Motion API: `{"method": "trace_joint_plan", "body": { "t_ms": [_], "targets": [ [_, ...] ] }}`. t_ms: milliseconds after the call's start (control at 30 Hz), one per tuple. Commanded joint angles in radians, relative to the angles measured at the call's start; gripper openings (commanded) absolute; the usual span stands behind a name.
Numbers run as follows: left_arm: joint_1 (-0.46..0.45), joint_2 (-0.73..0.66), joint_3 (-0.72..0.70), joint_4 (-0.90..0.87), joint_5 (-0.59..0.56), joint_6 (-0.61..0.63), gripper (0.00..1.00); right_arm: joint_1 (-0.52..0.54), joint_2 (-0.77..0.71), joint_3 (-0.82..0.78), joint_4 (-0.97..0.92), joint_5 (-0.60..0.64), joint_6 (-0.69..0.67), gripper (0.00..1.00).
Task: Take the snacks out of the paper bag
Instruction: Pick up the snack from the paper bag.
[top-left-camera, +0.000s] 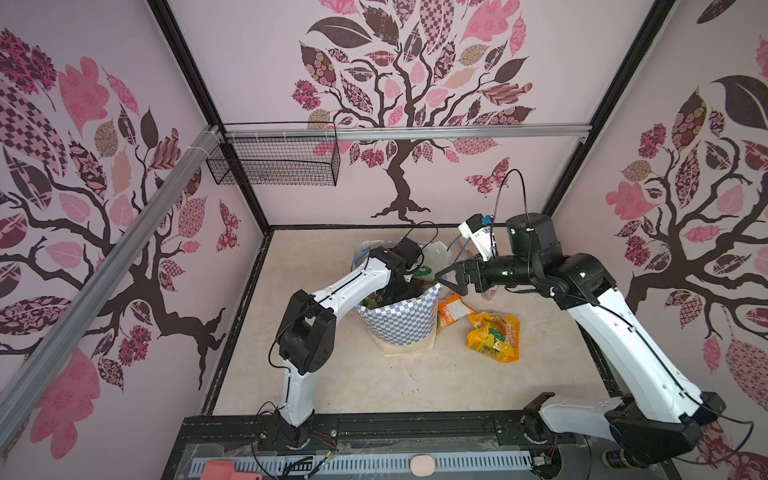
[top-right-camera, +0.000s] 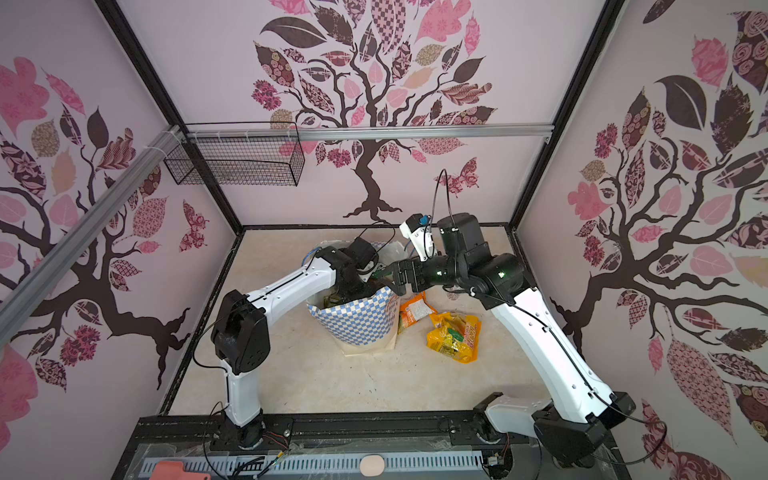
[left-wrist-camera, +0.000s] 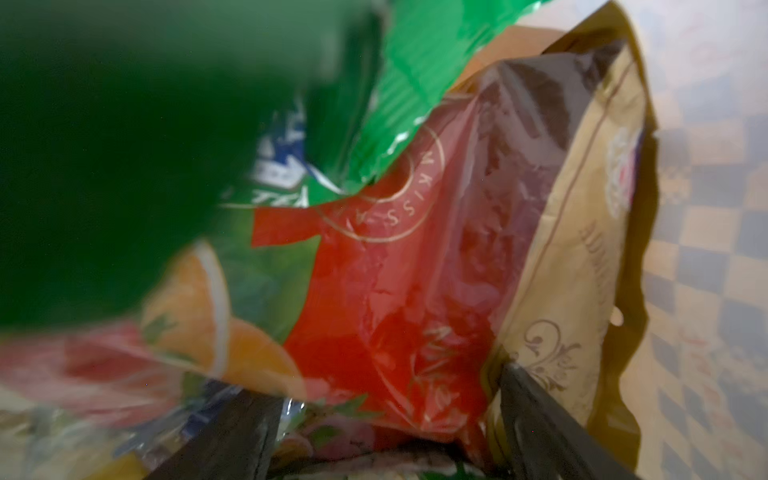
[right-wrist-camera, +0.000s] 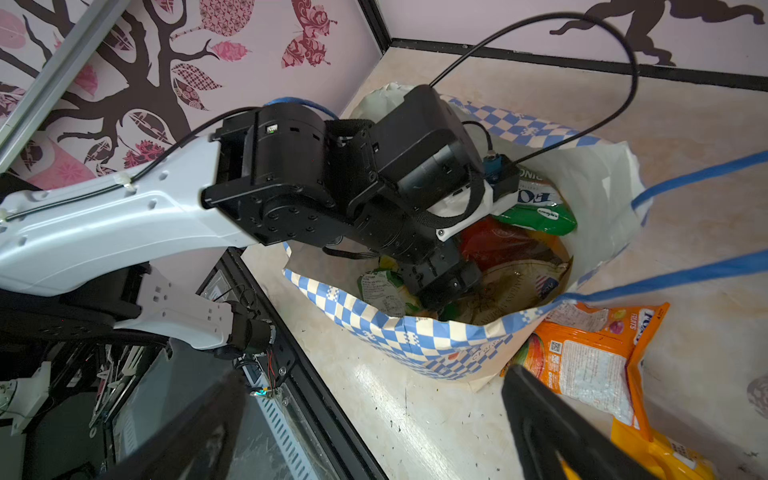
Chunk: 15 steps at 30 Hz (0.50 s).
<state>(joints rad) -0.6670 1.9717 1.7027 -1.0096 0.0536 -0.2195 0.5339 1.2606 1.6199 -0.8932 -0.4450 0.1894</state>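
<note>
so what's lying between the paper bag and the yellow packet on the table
The orange packet lies between the paper bag and the yellow packet, right beside the bag. It shows in both top views.

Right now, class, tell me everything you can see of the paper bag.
The paper bag stands upright on the table, mouth open. Its crumpled top carries a blue-and-white checkered band; below is cream. It has thin blue cord handles. Inside lie packets, the left pincer reaches in, and an orange packet lies beside it.
</note>
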Motion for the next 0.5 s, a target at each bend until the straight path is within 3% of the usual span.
{"method": "trace_joint_plan", "body": {
  "t_ms": [0,467],
  "targets": [
    [0.003,0.045,-0.058,0.055,0.02,-0.012,0.79,0.003,0.0,0.004,-0.016,0.011,-0.012,1.0],
    [0.004,-0.032,-0.074,0.063,0.028,-0.004,0.1,0.003,0.006,0.003,-0.017,0.058,-0.003,0.99]
  ]
}}
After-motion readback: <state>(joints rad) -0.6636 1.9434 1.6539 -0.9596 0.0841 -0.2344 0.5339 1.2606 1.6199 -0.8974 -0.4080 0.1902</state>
